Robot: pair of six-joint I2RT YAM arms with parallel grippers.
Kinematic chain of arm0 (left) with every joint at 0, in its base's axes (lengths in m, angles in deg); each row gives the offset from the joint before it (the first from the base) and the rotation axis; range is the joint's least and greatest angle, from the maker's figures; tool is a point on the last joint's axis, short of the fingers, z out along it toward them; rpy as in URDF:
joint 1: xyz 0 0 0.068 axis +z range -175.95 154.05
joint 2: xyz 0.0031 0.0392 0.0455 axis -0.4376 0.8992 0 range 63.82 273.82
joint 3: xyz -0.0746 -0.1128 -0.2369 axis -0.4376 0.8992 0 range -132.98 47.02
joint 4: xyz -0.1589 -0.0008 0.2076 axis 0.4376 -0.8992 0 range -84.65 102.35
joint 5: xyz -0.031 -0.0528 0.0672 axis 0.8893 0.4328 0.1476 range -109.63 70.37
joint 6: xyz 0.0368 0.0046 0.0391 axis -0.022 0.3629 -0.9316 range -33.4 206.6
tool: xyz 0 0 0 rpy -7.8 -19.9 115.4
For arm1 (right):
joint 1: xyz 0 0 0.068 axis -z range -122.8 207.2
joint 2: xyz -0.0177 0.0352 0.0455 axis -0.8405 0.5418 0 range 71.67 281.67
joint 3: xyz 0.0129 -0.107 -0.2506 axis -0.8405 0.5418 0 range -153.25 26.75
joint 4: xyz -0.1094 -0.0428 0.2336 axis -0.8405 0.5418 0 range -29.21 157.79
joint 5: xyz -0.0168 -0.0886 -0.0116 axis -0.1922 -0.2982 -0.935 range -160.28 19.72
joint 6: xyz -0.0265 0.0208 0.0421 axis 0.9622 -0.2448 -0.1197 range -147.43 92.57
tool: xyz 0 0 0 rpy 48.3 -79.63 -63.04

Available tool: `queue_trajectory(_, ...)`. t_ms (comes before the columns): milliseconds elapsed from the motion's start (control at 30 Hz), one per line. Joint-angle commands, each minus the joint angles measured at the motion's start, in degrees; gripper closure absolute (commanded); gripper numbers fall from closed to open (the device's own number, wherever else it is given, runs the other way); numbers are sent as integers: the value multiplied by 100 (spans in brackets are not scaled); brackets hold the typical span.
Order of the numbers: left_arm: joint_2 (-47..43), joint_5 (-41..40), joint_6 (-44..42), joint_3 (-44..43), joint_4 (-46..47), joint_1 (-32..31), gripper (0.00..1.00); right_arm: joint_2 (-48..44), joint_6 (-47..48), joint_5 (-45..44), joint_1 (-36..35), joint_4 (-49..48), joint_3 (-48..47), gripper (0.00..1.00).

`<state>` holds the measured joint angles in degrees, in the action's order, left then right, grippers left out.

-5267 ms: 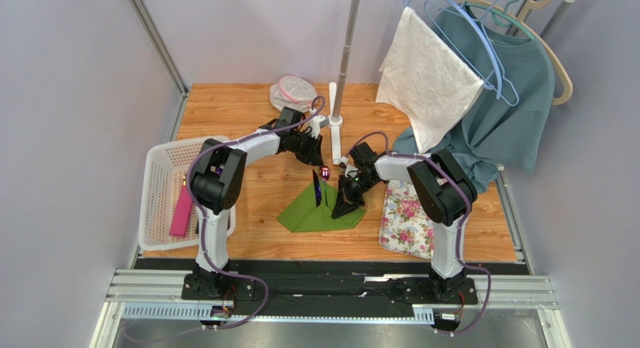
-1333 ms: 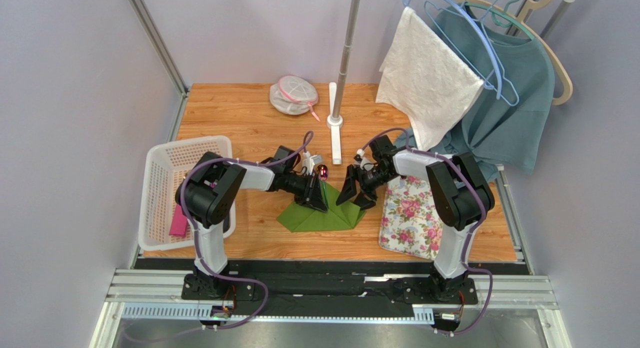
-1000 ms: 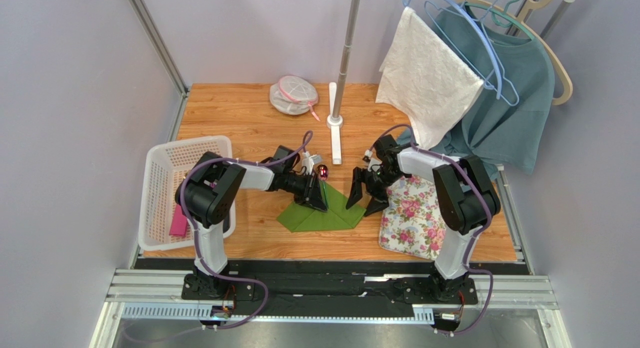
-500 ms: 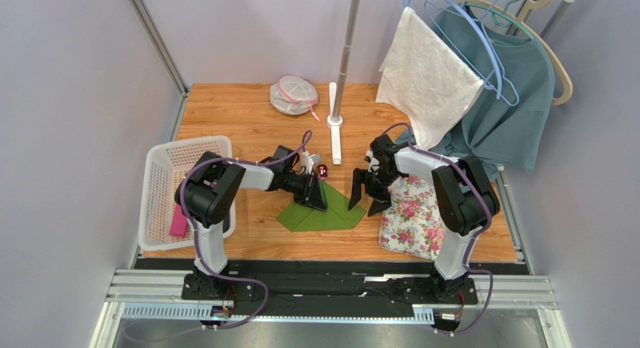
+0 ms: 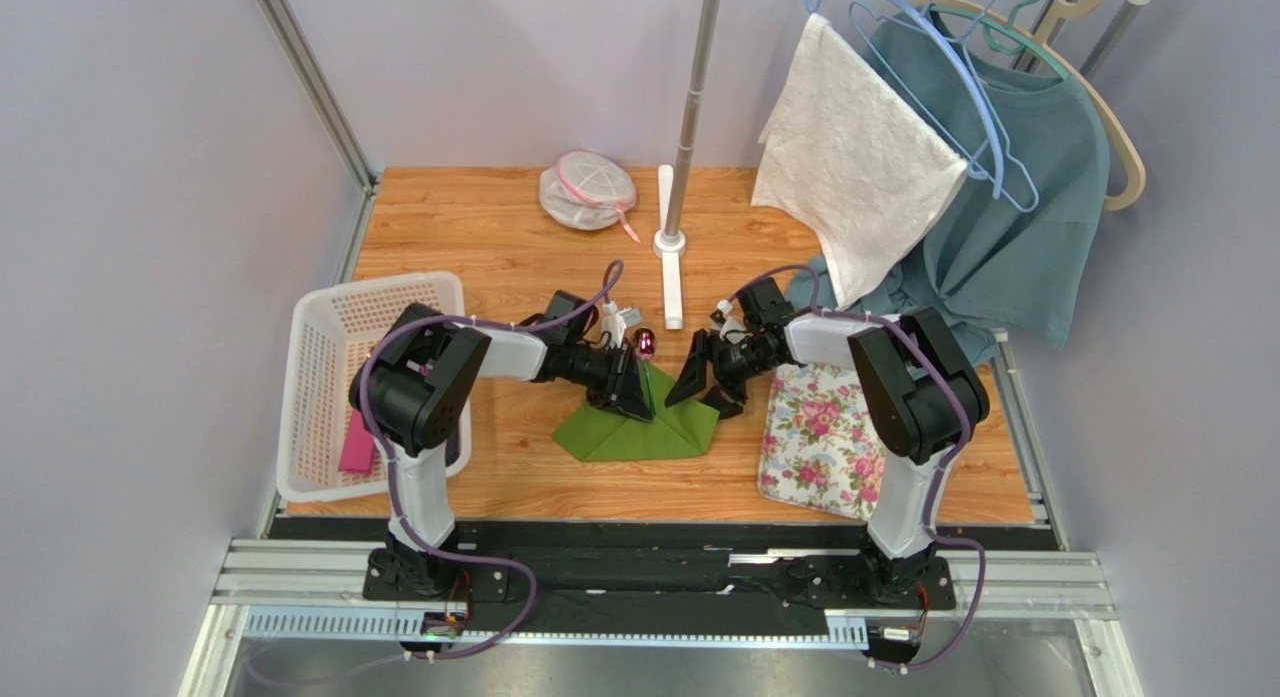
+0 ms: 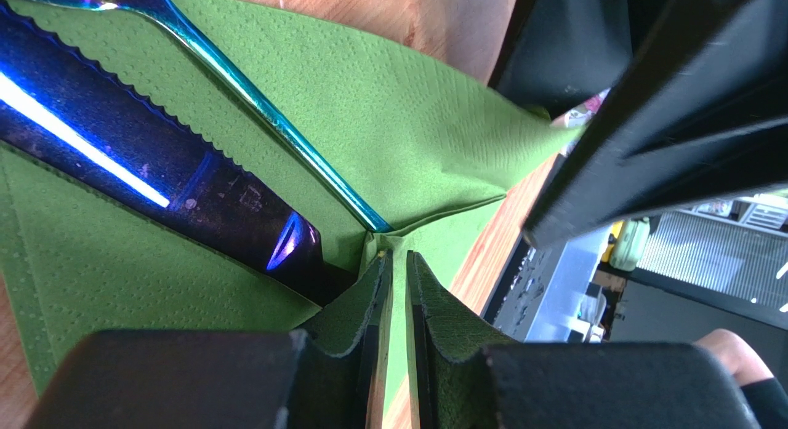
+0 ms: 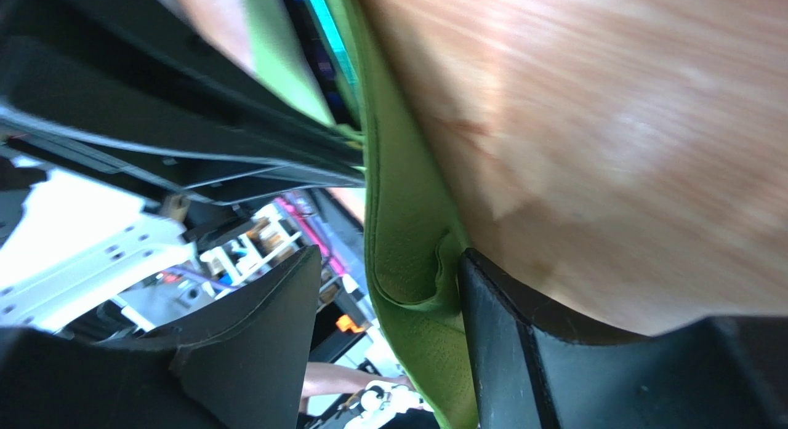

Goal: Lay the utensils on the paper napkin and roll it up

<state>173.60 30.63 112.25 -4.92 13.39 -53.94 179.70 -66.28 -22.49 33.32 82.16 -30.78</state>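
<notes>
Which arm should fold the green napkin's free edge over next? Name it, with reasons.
Right, probably. The right tool stands open astride an edge of the thin green paper napkin, ready to close; the left tool is shut on a fold, anchoring it.

- Wooden table (image 5: 496,255): fills the middle of the top view, with its grain running left to right.
- White plastic basket (image 5: 305,412): at the table's left edge.
- Green paper napkin (image 5: 639,432): partly folded, in the centre, toward the lower edge.
- Flower-printed mat (image 5: 812,442): just right of the napkin.
- Round white mesh pouch (image 5: 586,187): upper centre.
- White stand base (image 5: 670,285): right of the pouch, carrying an upright pole.
- Teal garment (image 5: 962,322): its lower folds rest at the right.
</notes>
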Motion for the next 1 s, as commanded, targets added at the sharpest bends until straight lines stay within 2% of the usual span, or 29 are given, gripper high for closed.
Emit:
queue_trajectory(0,70,-403,-210,-44,-7,74,80,-308,-544,644,-29,-888,85,41)
queue_trajectory(133,62,-403,-192,-53,2,74,80,-484,-519,819,-21,-757,129,41)
queue_trajectory(200,53,-394,-201,-53,-7,83,80,-502,-405,811,-12,-485,112,44)
queue_trajectory(367,44,-420,-209,-26,-7,92,80,-239,411,346,-12,814,-178,47)
queue_trajectory(433,44,-412,-201,-26,2,92,80,-177,527,196,-20,1027,-214,49)
queue_trajectory(567,44,-438,-201,-35,2,92,80,-177,511,248,-29,957,-249,73)
queue_trajectory(633,35,-447,-192,-26,-7,92,80,-151,475,344,-55,879,-337,79)
queue_trajectory(667,35,-447,-201,-26,2,92,80,-124,440,380,-99,861,-380,85)
queue_trajectory(967,17,-456,-209,-35,-16,101,81,350,106,477,-538,711,-855,100)
